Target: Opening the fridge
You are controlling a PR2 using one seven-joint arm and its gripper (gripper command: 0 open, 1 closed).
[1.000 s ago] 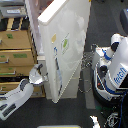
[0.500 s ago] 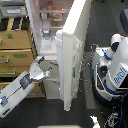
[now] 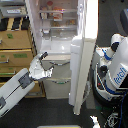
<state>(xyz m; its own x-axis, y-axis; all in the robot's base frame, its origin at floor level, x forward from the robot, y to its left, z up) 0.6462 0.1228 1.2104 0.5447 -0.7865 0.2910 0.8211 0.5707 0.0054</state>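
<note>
White dominates the middle of the exterior view, where the fridge point(image 3: 65, 55) stands tall with its large upper door point(image 3: 84, 60) swung out toward the camera, seen almost edge-on and reaching down nearly to the dark floor point(image 3: 50, 112). Behind the door the lit interior is exposed, with shelves point(image 3: 59, 20) carrying a few small items too blurred to name. Below the compartment a lower drawer front point(image 3: 57, 75) shows, with a curved handle across it. Coming up from the exterior view's lower left, a pale robot arm point(image 3: 17, 87) ends in the pincer point(image 3: 45, 64), which sits just in front of the fridge's lower part, to the left of the door's edge; its fingers appear spread somewhat apart with nothing visibly between them, though the picture is coarse. On the exterior view's left stands a tan wooden drawer cabinet point(image 3: 15, 50), close beside the fridge. On the exterior view's right, a white-and-blue robot body point(image 3: 115, 70) stands just beside the open door.
</note>
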